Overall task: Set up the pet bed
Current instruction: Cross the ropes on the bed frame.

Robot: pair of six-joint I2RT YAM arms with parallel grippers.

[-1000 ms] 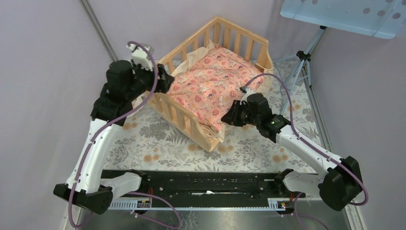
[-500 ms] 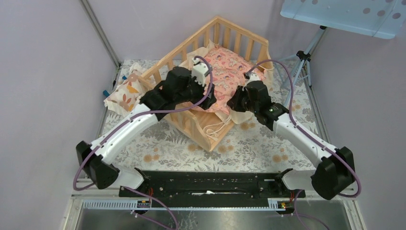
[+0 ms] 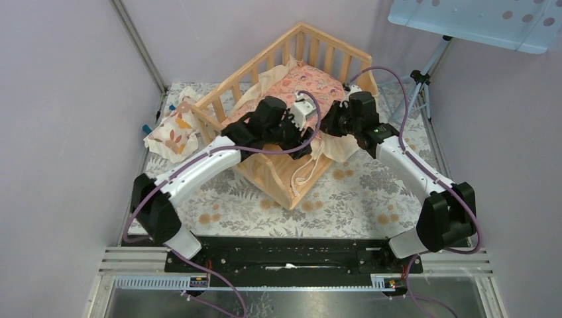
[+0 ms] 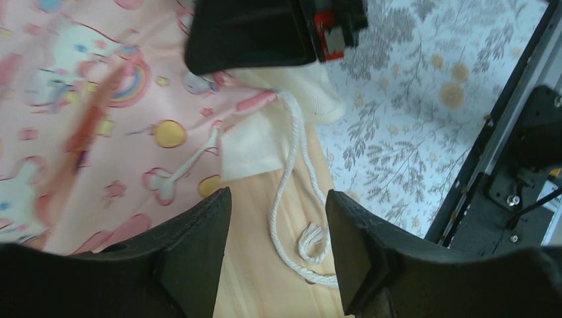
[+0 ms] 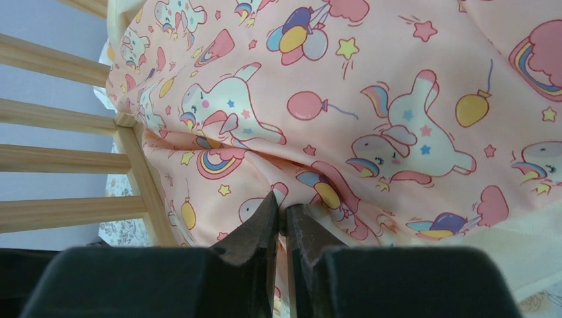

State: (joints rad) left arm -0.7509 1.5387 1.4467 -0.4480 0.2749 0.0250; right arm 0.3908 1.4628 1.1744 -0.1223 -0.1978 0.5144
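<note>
Pet bed (image 3: 331,42): stands at the middle back of the floral-covered counter (image 3: 219,199), one corner pointing toward the arms.
Pink cushion (image 5: 371,99): inside the bed, bunched toward the far rails, with bare planks at the near end.
Right tool (image 5: 283,202): fingers almost together, pinching a cushion fold.
Left tool (image 4: 277,199): fingers apart above bare plank and a white cord (image 4: 310,238), gripping nothing.
Small pillow (image 3: 171,129): on the counter, left of the bed.

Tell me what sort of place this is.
Probably a robot test cell, not a home: plain lilac partition walls enclose a floral-clothed table, white robot arms bolt to a black base rail, and a grey tripod stands alongside.
</note>
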